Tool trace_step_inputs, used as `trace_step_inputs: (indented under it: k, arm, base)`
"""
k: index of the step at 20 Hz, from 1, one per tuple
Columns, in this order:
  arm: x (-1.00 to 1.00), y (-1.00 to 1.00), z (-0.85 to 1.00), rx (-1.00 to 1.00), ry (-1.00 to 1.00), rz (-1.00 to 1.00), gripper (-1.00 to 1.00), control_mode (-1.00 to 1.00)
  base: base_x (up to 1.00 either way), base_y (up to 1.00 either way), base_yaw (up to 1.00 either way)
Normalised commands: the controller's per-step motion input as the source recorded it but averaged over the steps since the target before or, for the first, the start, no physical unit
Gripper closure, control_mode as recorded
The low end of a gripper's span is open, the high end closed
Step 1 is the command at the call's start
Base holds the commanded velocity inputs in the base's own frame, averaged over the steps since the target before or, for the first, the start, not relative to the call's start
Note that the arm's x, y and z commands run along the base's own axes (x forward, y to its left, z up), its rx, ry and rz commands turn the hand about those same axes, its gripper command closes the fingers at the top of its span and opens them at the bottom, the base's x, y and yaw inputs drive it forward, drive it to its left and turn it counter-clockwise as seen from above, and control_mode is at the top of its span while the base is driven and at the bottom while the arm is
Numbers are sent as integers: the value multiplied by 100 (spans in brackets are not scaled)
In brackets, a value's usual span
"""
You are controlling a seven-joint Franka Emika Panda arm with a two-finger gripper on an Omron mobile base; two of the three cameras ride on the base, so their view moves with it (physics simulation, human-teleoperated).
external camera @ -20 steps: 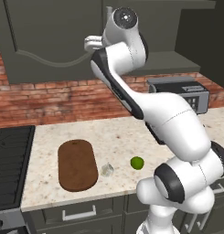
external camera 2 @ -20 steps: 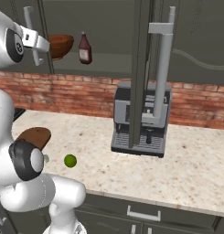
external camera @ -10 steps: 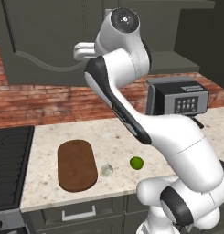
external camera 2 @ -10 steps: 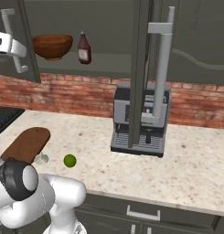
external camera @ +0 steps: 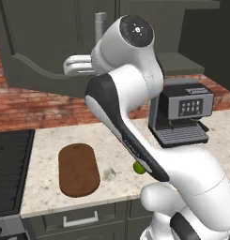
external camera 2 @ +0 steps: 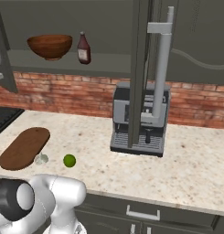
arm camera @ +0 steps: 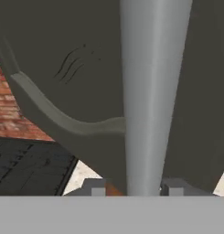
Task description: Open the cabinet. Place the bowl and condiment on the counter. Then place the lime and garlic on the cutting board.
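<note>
The fingertips (arm camera: 98,187) stood either side of the cabinet's (arm camera: 63,59) stiff, smooth handle (arm camera: 152,91) at frame centre, closed grip uncertain; such rigid bars suited mid-length grasping.

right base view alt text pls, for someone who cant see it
An open cabinet shelf holds a wooden bowl and a condiment bottle above a speckled counter. On the counter sit a coffee machine, cutting board, garlic and lime.
</note>
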Motion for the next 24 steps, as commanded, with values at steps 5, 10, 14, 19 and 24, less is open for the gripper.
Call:
trace_step_inputs:
  k: [5,10,14,19,24]
  arm:
    - [-56,-45,25,14,-2,0,-100,-100]
    - [-68,-100,4,37,-1,2,-100,-100]
    - [-49,-98,5,43,0,4,-100,-100]
    - [60,-41,-6,35,0,0,-100,-100]
    - [100,0,-6,24,1,0,-100,-100]
  base:
    - [0,0,0]
    - [0,0,0]
    - [0,0,0]
    - [0,0,0]
    - [0,0,0]
